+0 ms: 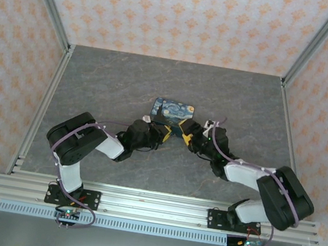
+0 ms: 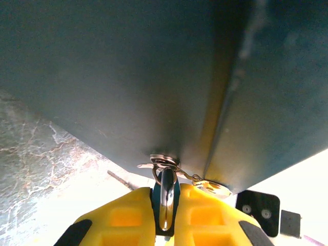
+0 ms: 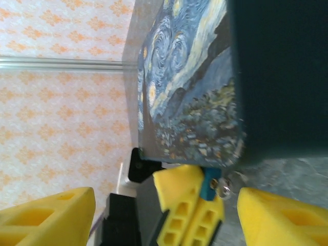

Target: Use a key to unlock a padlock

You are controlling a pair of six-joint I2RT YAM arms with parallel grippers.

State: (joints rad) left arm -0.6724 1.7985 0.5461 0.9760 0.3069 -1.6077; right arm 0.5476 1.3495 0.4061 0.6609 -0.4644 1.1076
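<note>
My left gripper point(image 2: 165, 193) is shut on a small blue padlock point(image 2: 166, 205) with a silver shackle, held just under a dark box. A metal key ring point(image 2: 163, 162) sits at the padlock's top, with a key point(image 2: 211, 187) trailing off to the right. In the right wrist view the blue padlock point(image 3: 210, 182) pokes out of the left gripper's yellow fingers point(image 3: 180, 195), and the silvery key point(image 3: 224, 190) hangs beside it. My right gripper point(image 3: 163, 207) stands open around them and holds nothing. From above, the left gripper point(image 1: 167, 133) and right gripper point(image 1: 185, 137) meet mid-table.
A box printed with a swirling blue and yellow night sky point(image 1: 174, 108) lies right behind both grippers, its dark side close over the padlock. Grey marbled table point(image 1: 114, 84) stretches around it. Patterned walls and aluminium rails point(image 1: 42, 104) enclose the space.
</note>
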